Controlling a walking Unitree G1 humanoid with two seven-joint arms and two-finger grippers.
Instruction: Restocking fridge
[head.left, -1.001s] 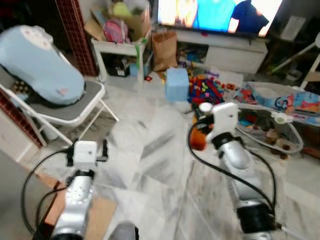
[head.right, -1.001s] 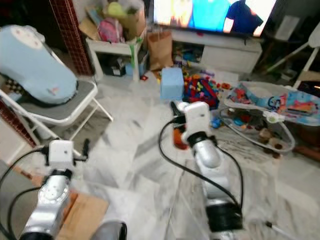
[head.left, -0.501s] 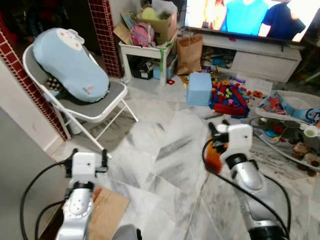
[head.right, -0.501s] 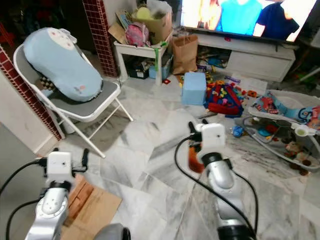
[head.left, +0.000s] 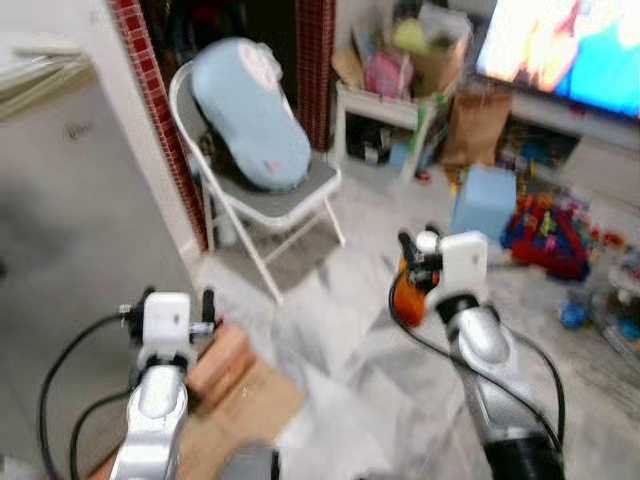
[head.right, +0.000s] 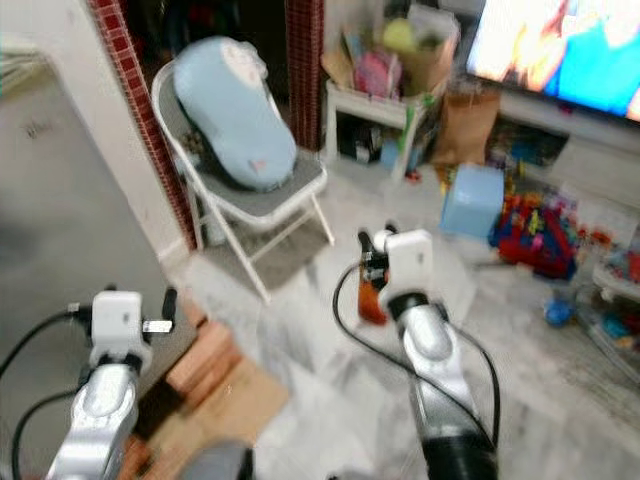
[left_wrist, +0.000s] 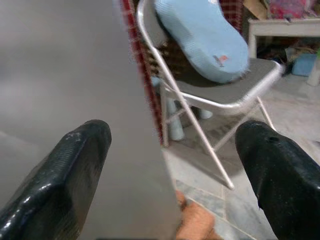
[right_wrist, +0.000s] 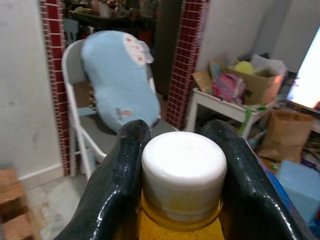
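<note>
right end effector (right_wrist: 182, 165) pinches a white-capped orange bottle (right_wrist: 183, 172) above blurry, seemingly marble floor (head.right: 330, 390); left end effector (left_wrist: 175, 165) spread.

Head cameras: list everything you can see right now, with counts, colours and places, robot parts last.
Bottle: one, white cap, orange-yellow body, held in the right gripper.
Folding chair: one, white frame with grey seat, by the red tiled pillar.
Cushion: one, light blue, on the chair.
Paper bag: one, brown, beside the white side table.
Box: one, light blue, on the floor.
Toys: pile, mixed colours, right.
Cardboard: brown, on the floor near the left arm.
Left gripper: fingers open, holding nothing.
Right gripper: shut on the bottle.
</note>
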